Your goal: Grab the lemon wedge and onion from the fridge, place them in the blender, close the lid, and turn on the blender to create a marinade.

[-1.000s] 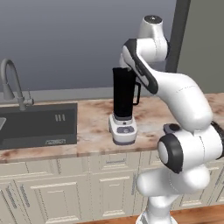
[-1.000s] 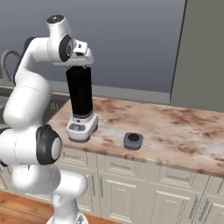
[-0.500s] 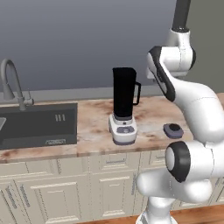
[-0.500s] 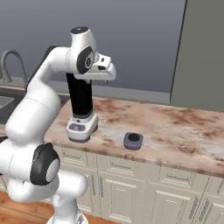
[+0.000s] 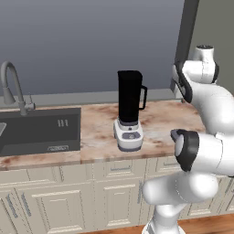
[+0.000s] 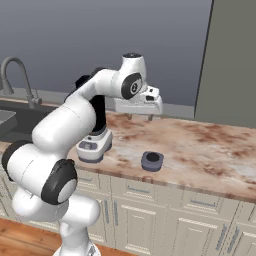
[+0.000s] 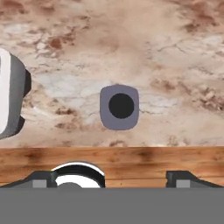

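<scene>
the fridge (image 6: 232,60) is not to be seen; the tall flat grey-green surface at the right is a plain wall behind the counter (image 6: 210,150). the counter is a long slab of mottled pink-brown marble with a dull polish, over cream panelled cabinets, and a dark rectangular sink (image 5: 39,130) with a curved steel tap (image 5: 11,87) is set into its left end. the blender (image 5: 129,109) sits mid-counter, nearer the front edge than the back wall: a tall smooth black jug with a side handle on a squat white base with a grey button panel, its top uncovered. the claw (image 6: 138,115) hangs above the counter to the right of the blender, its fingers spread wide apart with nothing between them. the lid (image 7: 120,107), a small dark grey rounded disc, lies flat near the front edge, directly below the claw and well apart from the blender. the risk, as i judge it: the disc is low and smooth, so a descent slightly off centre could nudge it toward the front edge, and i cannot tell whether the lemon wedge and onion are in the jug.
</scene>
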Controlling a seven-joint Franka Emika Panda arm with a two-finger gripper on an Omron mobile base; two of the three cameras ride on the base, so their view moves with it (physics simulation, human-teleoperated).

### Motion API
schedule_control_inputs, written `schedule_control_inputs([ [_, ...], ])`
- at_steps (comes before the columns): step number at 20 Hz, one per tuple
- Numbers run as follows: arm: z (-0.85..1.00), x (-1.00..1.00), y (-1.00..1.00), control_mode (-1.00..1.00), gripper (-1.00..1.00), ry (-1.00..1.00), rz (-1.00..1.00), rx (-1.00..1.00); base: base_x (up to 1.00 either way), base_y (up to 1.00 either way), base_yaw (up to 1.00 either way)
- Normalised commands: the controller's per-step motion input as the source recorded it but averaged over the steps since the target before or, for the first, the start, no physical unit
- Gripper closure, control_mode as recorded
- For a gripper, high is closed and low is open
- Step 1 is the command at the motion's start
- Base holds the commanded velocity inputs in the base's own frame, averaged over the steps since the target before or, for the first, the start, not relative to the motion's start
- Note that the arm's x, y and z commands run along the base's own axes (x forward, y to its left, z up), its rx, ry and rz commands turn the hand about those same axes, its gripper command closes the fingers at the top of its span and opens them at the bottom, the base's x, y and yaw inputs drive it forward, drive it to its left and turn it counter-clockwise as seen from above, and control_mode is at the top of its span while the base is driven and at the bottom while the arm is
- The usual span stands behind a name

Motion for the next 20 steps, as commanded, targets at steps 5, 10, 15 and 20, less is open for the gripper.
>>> schedule_control_inputs([
  [5,-0.52,0.0,-0.51,-1.0,-1.0,0.28,0.0,0.02,0.0,0.0,0.0],
  [10,-0.75,0.0,0.0,-1.0,-1.0,0.04,0.0,0.0,0.0,0.0,0.0],
  [15,-0.46,0.0,0.0,-1.0,-1.0,0.02,-0.01,0.02,0.0,0.0,0.0],
  [20,-0.47,0.0,0.0,-1.0,-1.0,0.0,0.0,0.01,0.0,0.0,0.0],
])
